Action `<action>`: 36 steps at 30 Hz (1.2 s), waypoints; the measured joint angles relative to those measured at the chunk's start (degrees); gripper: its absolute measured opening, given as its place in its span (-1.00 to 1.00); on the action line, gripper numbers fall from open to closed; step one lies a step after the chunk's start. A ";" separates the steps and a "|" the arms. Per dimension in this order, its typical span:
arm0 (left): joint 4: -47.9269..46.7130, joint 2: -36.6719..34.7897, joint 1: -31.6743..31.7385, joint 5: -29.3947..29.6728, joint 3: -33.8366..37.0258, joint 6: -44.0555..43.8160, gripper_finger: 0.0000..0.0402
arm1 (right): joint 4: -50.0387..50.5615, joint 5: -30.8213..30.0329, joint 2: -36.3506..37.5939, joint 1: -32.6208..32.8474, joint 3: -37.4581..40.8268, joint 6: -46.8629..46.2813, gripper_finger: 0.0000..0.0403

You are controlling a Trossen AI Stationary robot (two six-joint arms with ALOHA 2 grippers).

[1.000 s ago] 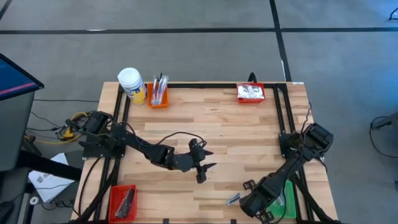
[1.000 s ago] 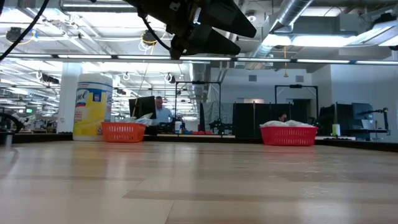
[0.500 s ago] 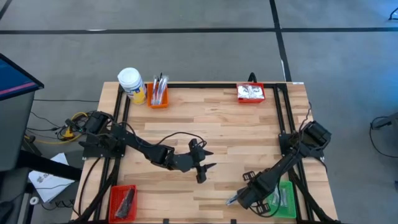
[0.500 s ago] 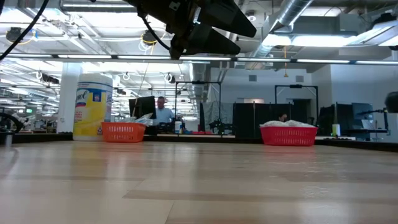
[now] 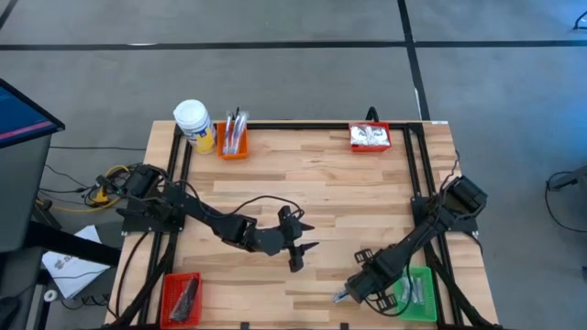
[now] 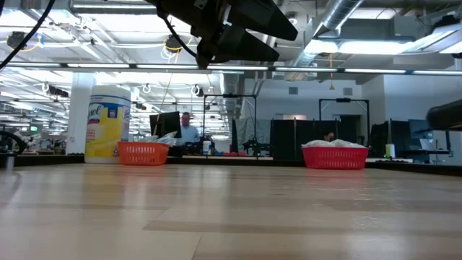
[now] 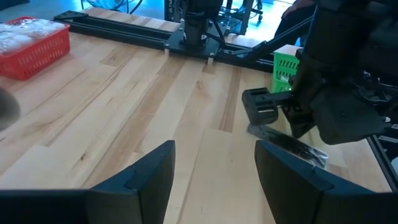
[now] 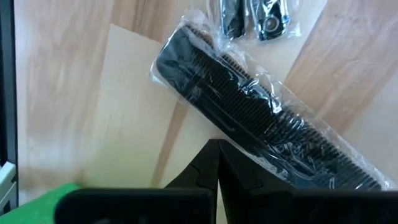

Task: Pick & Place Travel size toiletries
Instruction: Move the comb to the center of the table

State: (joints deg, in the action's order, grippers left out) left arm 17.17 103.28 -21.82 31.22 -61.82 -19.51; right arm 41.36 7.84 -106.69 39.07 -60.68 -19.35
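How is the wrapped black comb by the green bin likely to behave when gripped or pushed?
The comb looks thin and flat, so probably light and fairly stiff. Its clear wrapper is glossy and crinkled, so jaws may slip on it. Lying flat on the table, it should slide, not roll.

A dark comb (image 8: 261, 118) sealed in clear crinkled wrap lies flat on the wood — slanting just beyond the right gripper's (image 8: 214, 163) closed fingertips, teeth showing through the plastic.
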 joint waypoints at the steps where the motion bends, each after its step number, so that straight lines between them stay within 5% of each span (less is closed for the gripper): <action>1: 0.00 0.00 0.02 0.00 0.00 -0.02 0.06 | -0.16 -0.06 0.01 -0.11 0.01 0.24 -1.00; 36: -0.02 0.00 0.02 0.00 0.00 -0.03 0.06 | -5.36 -4.77 0.04 -4.90 -0.01 2.87 -1.00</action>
State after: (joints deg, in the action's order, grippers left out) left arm 17.15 103.28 -21.80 31.22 -61.82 -19.54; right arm 36.00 3.08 -106.65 34.17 -60.69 -16.48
